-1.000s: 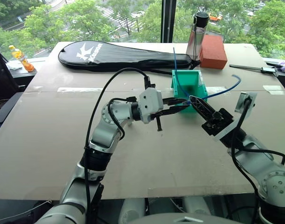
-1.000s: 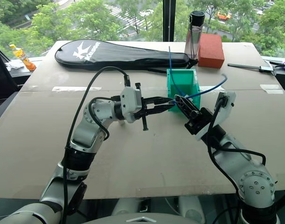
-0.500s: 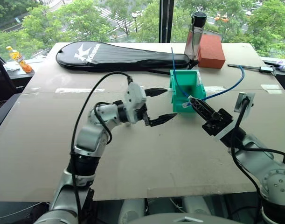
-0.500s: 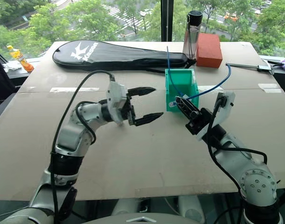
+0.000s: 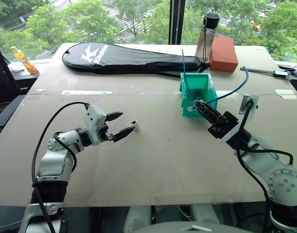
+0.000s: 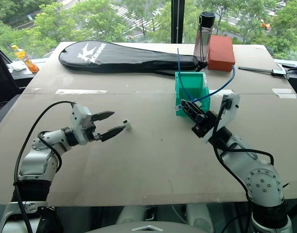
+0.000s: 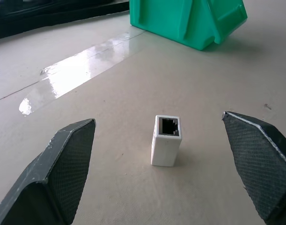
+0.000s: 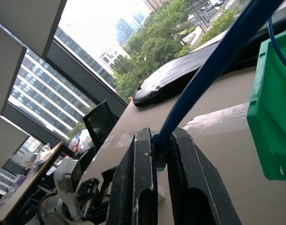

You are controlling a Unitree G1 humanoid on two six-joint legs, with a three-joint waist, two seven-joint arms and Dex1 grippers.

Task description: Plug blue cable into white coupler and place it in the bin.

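where open fingers [image 7: 63, 173] flank white coupler [image 7: 165, 140]

Both arms were built of rounded silver-grey segments joined by black collars; a black cable looped free along each arm; the left gripper [image 5: 120, 125] sat on a white boxy wrist housing and bore two black tapered fingers [image 7: 63, 164] with cross-hatched pads; the right gripper [image 5: 198, 104] carried slim black fingers and a white angular plate behind them

Blue cable [image 8: 213, 65] is clamped between closed right gripper [image 8: 161, 154] fingers, just beside green bin [image 8: 272, 112]. Black racket case [image 8: 180, 77] and left gripper [image 8: 93, 206] are seen beyond.
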